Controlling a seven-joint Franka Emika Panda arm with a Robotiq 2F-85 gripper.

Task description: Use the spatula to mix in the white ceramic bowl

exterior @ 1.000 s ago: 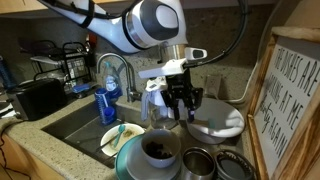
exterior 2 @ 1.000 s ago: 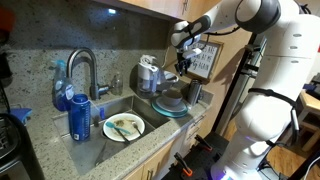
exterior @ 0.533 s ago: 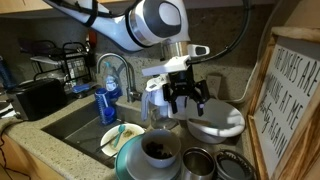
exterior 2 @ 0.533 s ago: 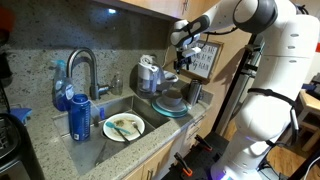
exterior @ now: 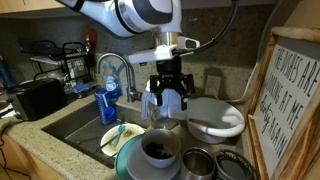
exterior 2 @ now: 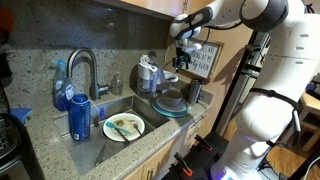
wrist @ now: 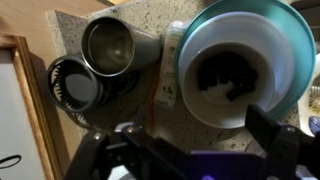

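Observation:
The white ceramic bowl point(exterior: 158, 150) looks dark inside and sits on a teal plate point(exterior: 128, 160) at the counter's front; it also shows in the other exterior view as the bowl point(exterior 2: 171, 100) and from the wrist as the bowl point(wrist: 237, 75). A slim pale utensil, which I take for the spatula point(wrist: 169, 68), lies on the counter between that plate and a metal cup point(wrist: 110, 45). My gripper point(exterior: 167, 97) hangs above and behind the bowl, open, with nothing between its fingers. From the wrist, the gripper point(wrist: 190, 150) fingers stand wide apart at the bottom edge.
A wide shallow white bowl point(exterior: 215, 118) stands right of the gripper. A metal cup and a dark cup crowd the front. The sink holds a plate with a teal utensil point(exterior: 120, 135), a blue bottle point(exterior: 108, 100) and a faucet point(exterior: 118, 68). A framed sign point(exterior: 292, 100) leans at the right.
The gripper has opened from partly shut to wide. It has moved away from above the wide white bowl toward the faucet side and turned about its axis.

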